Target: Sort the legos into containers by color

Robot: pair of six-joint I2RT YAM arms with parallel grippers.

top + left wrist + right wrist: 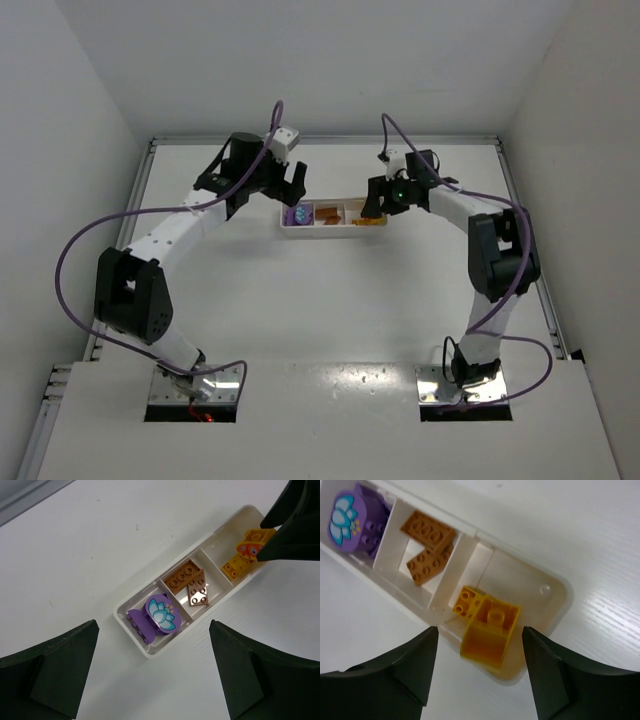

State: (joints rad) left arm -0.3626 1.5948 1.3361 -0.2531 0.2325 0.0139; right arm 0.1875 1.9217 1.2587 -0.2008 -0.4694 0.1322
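Observation:
The white tray [320,230] [120,612] [560,590] holds the legos in three containers. A rounded purple lego [159,612] [350,520] with a light blue flower lies in the left one. Two brown-orange flat legos [185,575] [427,530] lie in the middle one. Yellow legos [237,566] lie in the right one, where a hollow yellow lego [490,630] tilts against the near wall beside a small one [467,602]. My right gripper [479,632] [378,205] stands open just above it, both fingers apart from it. My left gripper [152,630] [290,185] hangs open and holds nothing above the purple end.
The tray lies crosswise at the far middle of the white table [330,300]. A raised rail [320,140] runs along the table's far edge, with white walls behind it and on both sides. Purple cables loop off both arms.

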